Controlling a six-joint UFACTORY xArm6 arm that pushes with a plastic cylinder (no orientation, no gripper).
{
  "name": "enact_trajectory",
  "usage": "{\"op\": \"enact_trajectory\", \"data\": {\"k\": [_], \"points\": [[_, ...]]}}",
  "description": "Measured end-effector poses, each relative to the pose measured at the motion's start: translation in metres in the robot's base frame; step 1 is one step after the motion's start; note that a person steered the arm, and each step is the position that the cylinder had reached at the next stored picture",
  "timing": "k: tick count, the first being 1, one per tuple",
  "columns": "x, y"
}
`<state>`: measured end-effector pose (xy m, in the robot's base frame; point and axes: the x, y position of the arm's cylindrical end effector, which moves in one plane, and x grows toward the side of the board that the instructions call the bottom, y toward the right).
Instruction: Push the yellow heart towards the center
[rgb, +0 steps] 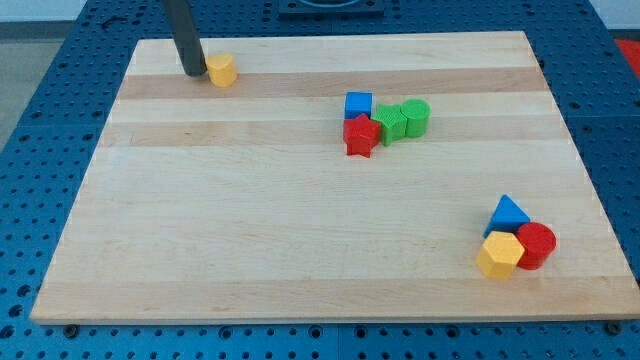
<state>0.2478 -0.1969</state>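
Near the view's top left corner of the pale wooden board (300, 260), my tip (192, 73) is seen resting on the surface, at the lower end of a straight dark rod that rises out of the view's top edge, so its upper part is cut off. No jaws are carried by this arm; nothing is gripped, and the only possible contact is made by the side of the rod. My tip is placed just to the view's left of the small yellow heart block (221, 70), so close that the two appear to touch, though a thin gap cannot be ruled out. The heart outline of this block is hard to make out at this size; it reads as a small rounded yellow lump.

Well apart from it, right of the board's middle and nearer the view's top, a tight cluster is seen: a blue cube (358, 104), a red star-shaped block (360, 135) touching it below, and two green blocks, one angular (391, 121) and one cylindrical (416, 116), pressed side by side to the view's right.

Near the view's bottom right corner, a second cluster is formed by a blue triangular block (509, 214), a red cylinder (537, 245) and a yellow hexagonal block (500, 255), all touching. A blue perforated table top (40, 80) surrounds the board.
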Motion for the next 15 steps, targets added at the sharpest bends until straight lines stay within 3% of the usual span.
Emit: {"op": "enact_trajectory", "data": {"k": [1, 2, 6, 9, 11, 12, 13, 15], "points": [[-0.015, 0.025], [0.007, 0.048], [0.2, 0.048], [0.204, 0.057], [0.129, 0.096], [0.108, 0.05], [0.123, -0.002], [0.198, 0.035]]}}
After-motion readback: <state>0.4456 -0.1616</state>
